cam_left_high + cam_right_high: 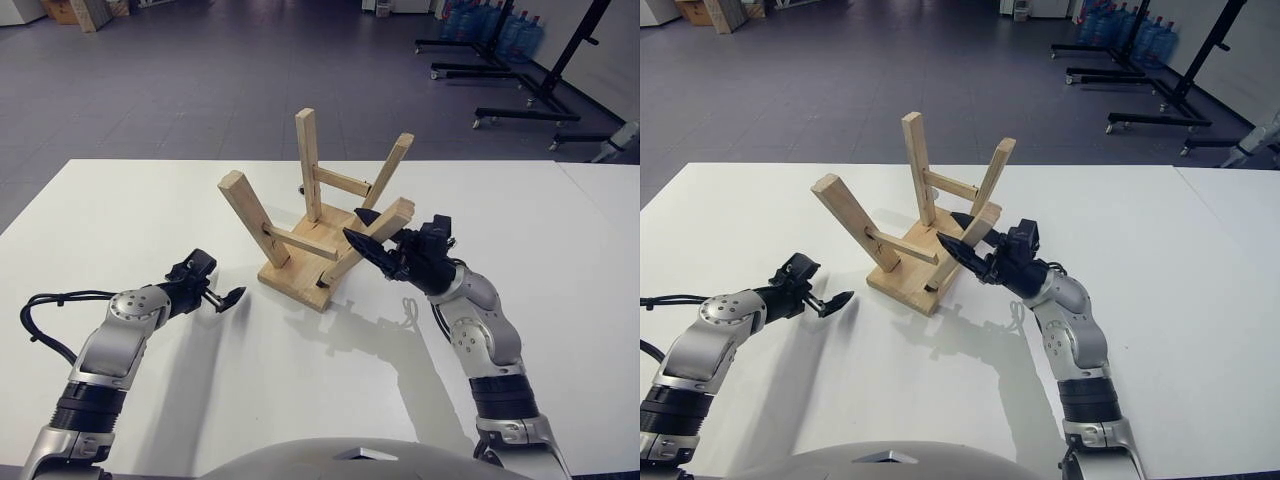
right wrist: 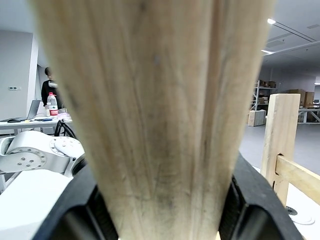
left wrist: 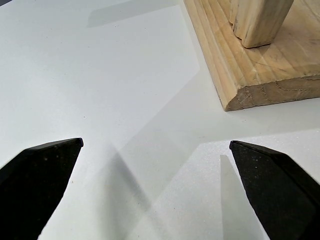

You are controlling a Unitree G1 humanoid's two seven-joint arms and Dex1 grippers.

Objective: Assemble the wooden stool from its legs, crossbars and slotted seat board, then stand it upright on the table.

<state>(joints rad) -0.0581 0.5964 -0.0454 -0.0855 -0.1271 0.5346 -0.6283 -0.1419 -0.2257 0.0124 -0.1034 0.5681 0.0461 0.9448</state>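
Stool [image 1: 310, 235]: pale unfinished wood, assembled, upside down near the middle of the table [image 1: 120, 220].
Seat board [image 1: 298, 282]: a thick rectangular slab with visible grain, at the bottom against the table top; one corner points toward the robot.
Legs: four square posts rising from the board and splaying outward, cut ends uppermost.
Crossbars [image 1: 342, 182]: thin flat rails joining the legs in pairs, one between the far legs and one between the near legs.
Right gripper [image 1: 368, 232]: clamped on the near right leg [image 1: 395, 215] about halfway up it; in the right wrist view the black fingers [image 2: 247, 200] press that leg [image 2: 155, 120] from both sides.
Left gripper [image 1: 228, 298]: released, low over the table just left of the board's near corner and not touching it; in the left wrist view its fingertips [image 3: 40, 165] stand wide apart, with the board's edge [image 3: 250, 65] ahead of them.
Blue jugs [image 1: 510, 30]: grouped on the floor far behind the table, beside black wheeled stands; contents cannot be told.
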